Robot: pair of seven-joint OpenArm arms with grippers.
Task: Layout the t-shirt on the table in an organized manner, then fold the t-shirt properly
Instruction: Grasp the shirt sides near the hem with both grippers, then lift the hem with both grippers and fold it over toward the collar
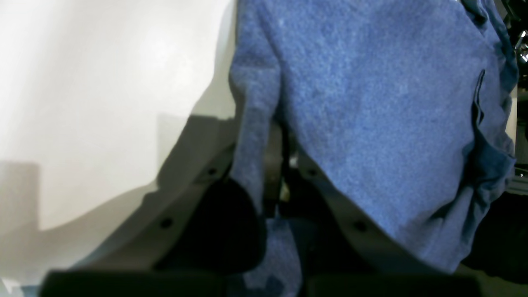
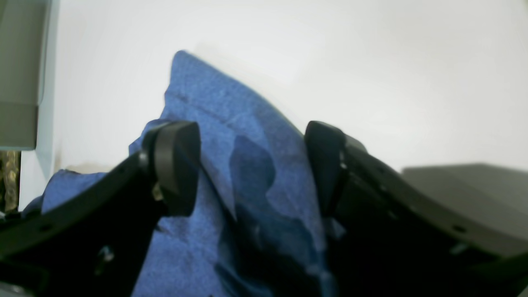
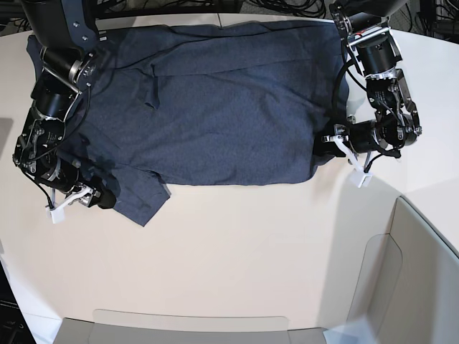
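- Base view looks straight down on an off-white table [image 3: 237, 244] with a dark blue-grey t-shirt [image 3: 215, 107] spread across its far half, reaching nearly to the far edge.
- At the view's left edge, the right arm bends down along the shirt's side, and its gripper [image 3: 100, 197] sits at the lower sleeve, which pokes out toward the near edge.
- Along the table's near edge and near right corner stand pale grey bin-like panels [image 3: 423, 272], well apart from the shirt.
- At the view's right, the left arm reaches down from the far edge, and its gripper [image 3: 323, 145] meets the shirt's lower right corner.
- Dark cables [image 3: 287, 8] lie beyond the table's far edge.
- Right wrist view shows what the overhead cannot: two black fingers [image 2: 175, 165] standing wide apart, with blue cloth [image 2: 247, 173] bunched up between them against the white tabletop [image 2: 350, 62]. Whether either pad presses the cloth, I cannot tell. A grey panel [image 2: 20, 74] shows at its left edge.
- Left wrist view is blurred and close: a fold of cloth [image 1: 371, 123] hangs over the gripper [image 1: 274, 194], whose jaws are closed tight on a bunched fold. Bare tabletop [image 1: 103, 82] fills the left.
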